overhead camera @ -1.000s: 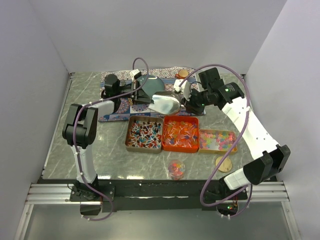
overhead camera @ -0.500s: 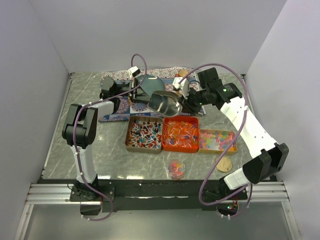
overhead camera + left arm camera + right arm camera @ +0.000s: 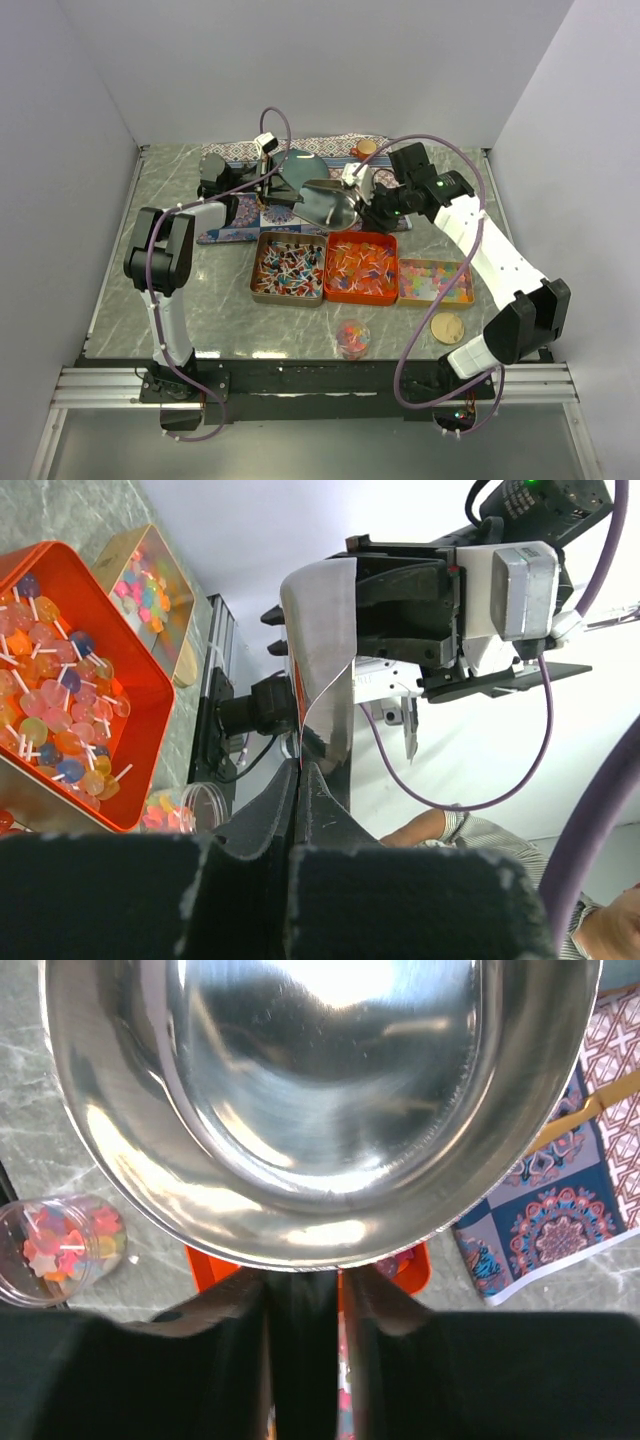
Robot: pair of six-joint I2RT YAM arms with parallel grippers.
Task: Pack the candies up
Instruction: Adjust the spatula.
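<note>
The candies lie in three trays: red-white-blue ones [image 3: 288, 268] in a metal tray, orange-red ones [image 3: 362, 266] in the orange tray, pastel ones [image 3: 434, 280] in a small tray. My right gripper [image 3: 372, 205] is shut on the handle of the silver scoop [image 3: 328, 205] and holds it above the orange tray's far edge. The scoop bowl [image 3: 320, 1090] is empty. My left gripper [image 3: 270, 190] is shut on the front rim of the scoop. The orange-red candies also show in the left wrist view [image 3: 60, 710].
A small clear jar [image 3: 352, 336] with a few candies stands near the front edge, a round wooden lid [image 3: 447, 327] to its right. A patterned cloth [image 3: 235, 225] lies under the grippers at the back. White walls enclose the table.
My right gripper has moved down slightly, still holding the scoop. My left gripper has shifted slightly.
</note>
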